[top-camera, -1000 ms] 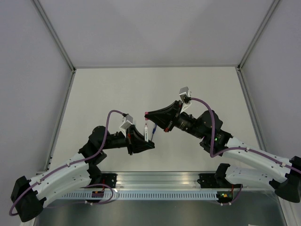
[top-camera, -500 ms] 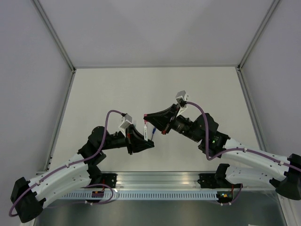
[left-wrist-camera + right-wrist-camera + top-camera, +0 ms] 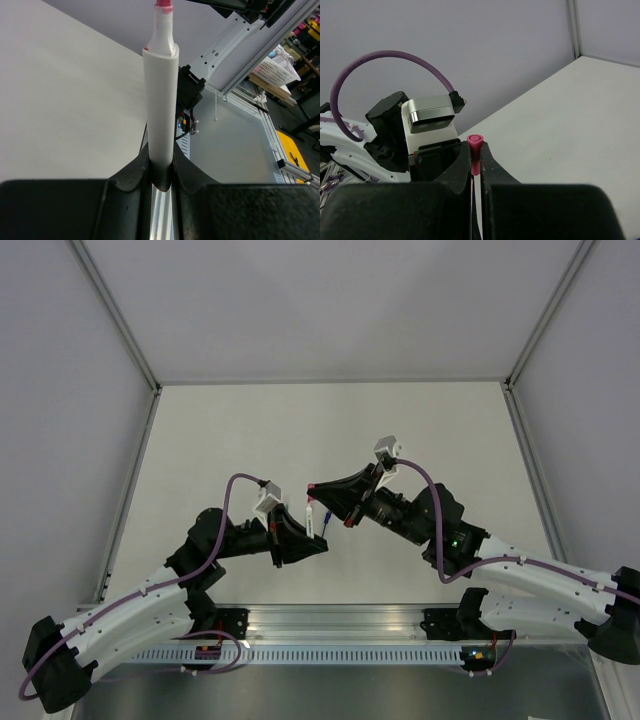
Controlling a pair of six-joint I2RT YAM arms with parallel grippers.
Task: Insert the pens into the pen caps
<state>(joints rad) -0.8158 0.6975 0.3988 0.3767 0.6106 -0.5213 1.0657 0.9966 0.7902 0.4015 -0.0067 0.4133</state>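
Note:
My left gripper is shut on a white pen. The pen stands up out of the jaws, with its red tip at the top of the left wrist view. From above, this pen and the left gripper sit at the table's centre. My right gripper is shut on a small pink-red pen cap, whose round end pokes out past the fingertips. In the top view the cap hangs just above the pen's tip, a short gap apart. A short blue piece lies beside the white pen; pen or cap, I cannot tell.
The grey table is walled on the left, back and right. An aluminium rail with both arm bases runs along the near edge. The left wrist camera and its purple cable stand right behind the cap in the right wrist view.
The right wrist has come down a little, tilting over the pen. The cap stays close above the pen's tip. The left arm holds still.

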